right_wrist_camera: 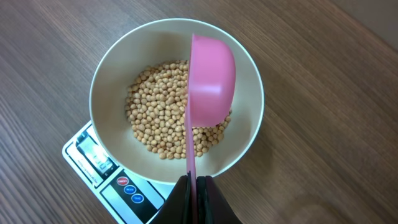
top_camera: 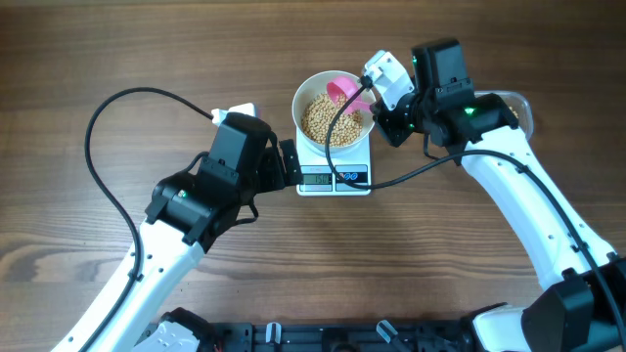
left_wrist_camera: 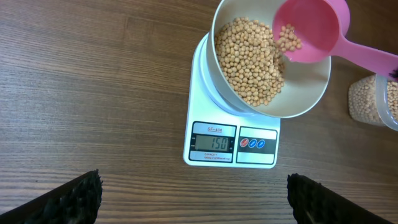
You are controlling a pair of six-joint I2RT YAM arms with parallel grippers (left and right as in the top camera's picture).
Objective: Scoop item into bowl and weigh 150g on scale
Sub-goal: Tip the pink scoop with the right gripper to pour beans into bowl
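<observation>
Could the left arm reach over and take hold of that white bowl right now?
Probably yes. The left gripper is open and faces the scale across bare table, and the near rim of the bowl is uncovered. The pink scoop, held in the right gripper, tips over the far side only.

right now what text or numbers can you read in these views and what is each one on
"150": on the scale display, left wrist view.
"SF-400": small label just above that display, barely legible.
Fine print under the digits and the marks on the button panel: too small to read.
Display in the other two views: blurred.
Bowl and pink scoop: no text.
</observation>
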